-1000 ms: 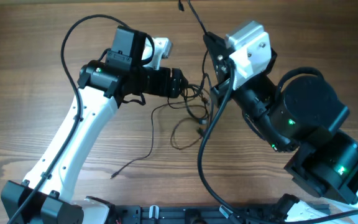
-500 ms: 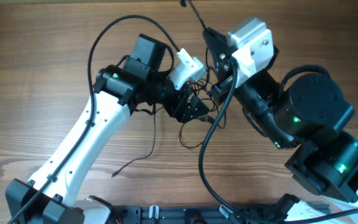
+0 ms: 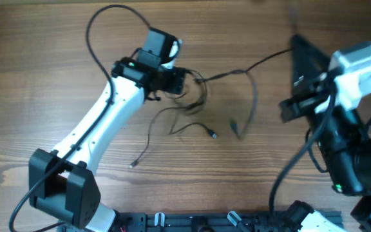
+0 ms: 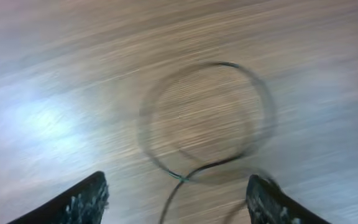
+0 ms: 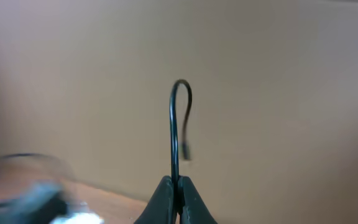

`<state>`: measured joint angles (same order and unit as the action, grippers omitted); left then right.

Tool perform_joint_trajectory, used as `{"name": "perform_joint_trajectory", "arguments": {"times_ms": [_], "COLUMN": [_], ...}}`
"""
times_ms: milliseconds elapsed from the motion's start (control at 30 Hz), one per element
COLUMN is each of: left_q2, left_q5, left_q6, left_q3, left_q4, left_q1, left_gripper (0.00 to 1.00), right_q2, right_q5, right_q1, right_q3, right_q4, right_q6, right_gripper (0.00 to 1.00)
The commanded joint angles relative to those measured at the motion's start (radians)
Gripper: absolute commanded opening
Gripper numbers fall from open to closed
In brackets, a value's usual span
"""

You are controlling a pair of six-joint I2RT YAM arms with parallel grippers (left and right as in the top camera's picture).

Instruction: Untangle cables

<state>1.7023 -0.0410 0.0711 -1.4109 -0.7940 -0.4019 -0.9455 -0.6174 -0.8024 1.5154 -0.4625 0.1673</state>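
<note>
The job looks roughly half done, by my reading. The right pincer (image 5: pixel 176 186) is clenched on one thin black cord. A short length rises above its tips, curls over in a small hook and ends in a plug tip (image 5: pixel 186 151) hanging just beside the cord. From that pincer a single strand runs across the bench (image 3: pixel 44 64) towards the other arm, apart from the rest over most of its way.

The cables (image 3: pixel 192 96) are not yet separated. A small cluster of crossing loops sits right at the left pincer (image 4: pixel 176 199), and several slack strands trail away from it on the side nearer the robot's base, their ends lying apart from one another. That pincer is released, its fingers standing wide, with a blurred round loop lying flat just ahead of them and one strand passing between them; whether they touch it I cannot tell.

What is left is the cluster itself: the loops there cross, and which cord lies over which is too fine to make out.
</note>
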Motion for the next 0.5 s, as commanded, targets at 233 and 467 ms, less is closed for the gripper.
{"name": "perform_joint_trajectory", "arguments": {"times_ms": [233, 467], "left_q2": [0.008, 0.008], "left_q5": [-0.055, 0.134], "left_q6": [0.102, 0.131], "left_q3": [0.003, 0.003], "left_q4": [-0.177, -0.185], "left_q1": [0.494, 0.755], "left_gripper": [0.56, 0.57], "right_q2": [0.01, 0.01], "right_q5": [-0.806, -0.84], "right_q1": [0.029, 0.106], "right_q3": [0.016, 0.016], "right_q4": [0.09, 0.089], "right_q6": [0.08, 0.087], "right_gripper": [0.04, 0.04]}}
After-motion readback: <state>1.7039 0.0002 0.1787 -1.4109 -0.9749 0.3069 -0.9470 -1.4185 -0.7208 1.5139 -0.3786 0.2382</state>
